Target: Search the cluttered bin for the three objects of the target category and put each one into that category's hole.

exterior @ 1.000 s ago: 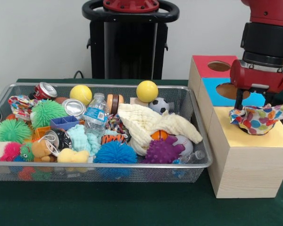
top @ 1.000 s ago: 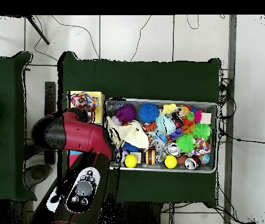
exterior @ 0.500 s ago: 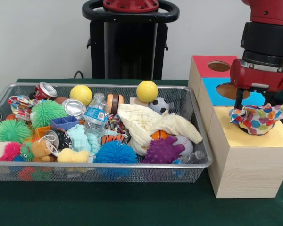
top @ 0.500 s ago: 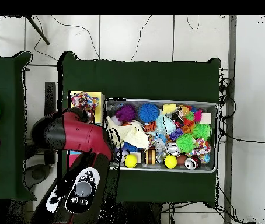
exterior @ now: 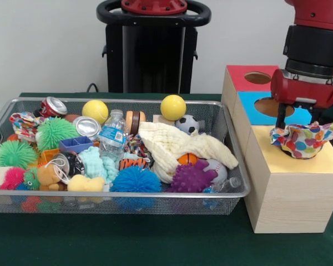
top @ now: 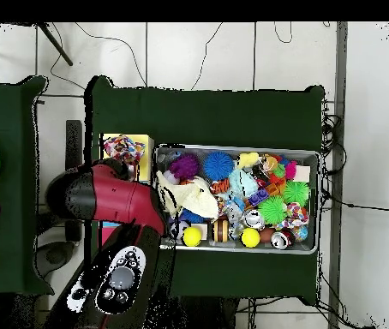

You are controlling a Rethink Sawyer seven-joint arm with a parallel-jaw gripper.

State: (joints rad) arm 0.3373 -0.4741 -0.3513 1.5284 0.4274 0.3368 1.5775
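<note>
Front view shows the gripper [exterior: 297,130] down over the yellow top of the sorting box [exterior: 291,191], with the patterned cloth [exterior: 305,139] bunched there, seemingly over that section's hole. Whether the gripper holds the cloth or has let go, I cannot tell. Beside the box, the wire bin [exterior: 55,202] holds a cream cloth [exterior: 177,145], likely another target.

Even, bright indoor light is falling from above; shadows are lying soft under the wire bin [exterior: 116,202], and small glare is showing on the can tops [exterior: 87,126].
</note>
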